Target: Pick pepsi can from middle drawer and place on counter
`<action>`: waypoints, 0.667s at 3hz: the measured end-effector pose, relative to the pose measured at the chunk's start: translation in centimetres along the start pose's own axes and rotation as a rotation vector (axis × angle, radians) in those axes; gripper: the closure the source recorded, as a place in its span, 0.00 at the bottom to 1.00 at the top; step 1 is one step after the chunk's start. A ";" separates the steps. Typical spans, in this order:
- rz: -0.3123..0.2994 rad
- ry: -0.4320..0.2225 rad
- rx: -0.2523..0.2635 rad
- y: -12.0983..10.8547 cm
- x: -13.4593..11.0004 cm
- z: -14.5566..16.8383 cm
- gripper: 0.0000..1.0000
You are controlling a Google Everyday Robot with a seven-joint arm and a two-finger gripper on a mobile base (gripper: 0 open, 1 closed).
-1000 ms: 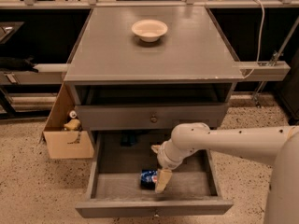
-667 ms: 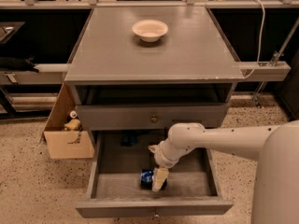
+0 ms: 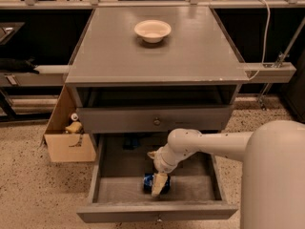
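Observation:
The pepsi can [image 3: 149, 182] lies on its side on the floor of the open middle drawer [image 3: 114, 190], near the front and a little left of centre. My gripper [image 3: 157, 186] reaches down into the drawer from the right and overlaps the can's middle. The white arm [image 3: 209, 144] crosses the drawer's right half. The counter [image 3: 190, 51] is the flat grey top of the cabinet above.
A white bowl [image 3: 152, 30] stands on the counter near its back. The upper drawer front with a round knob [image 3: 156, 122] is closed. An open cardboard box [image 3: 70, 136] with small items stands on the floor left of the cabinet.
My arm has shifted left inside the drawer. The gripper was over the can's right end and now overlaps its middle. The can has not moved.

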State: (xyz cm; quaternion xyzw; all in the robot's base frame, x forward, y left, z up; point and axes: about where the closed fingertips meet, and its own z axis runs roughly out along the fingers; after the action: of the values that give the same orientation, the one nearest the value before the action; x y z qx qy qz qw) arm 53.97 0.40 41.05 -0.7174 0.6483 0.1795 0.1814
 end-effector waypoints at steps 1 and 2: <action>0.003 -0.001 -0.009 0.2 0.4 1.5 0.00; 0.010 -0.001 -0.027 0.4 1.4 3.3 0.23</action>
State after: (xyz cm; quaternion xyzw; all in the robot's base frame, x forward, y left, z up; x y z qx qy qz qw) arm 53.67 0.83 37.47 -0.7164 0.6493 0.1896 0.1709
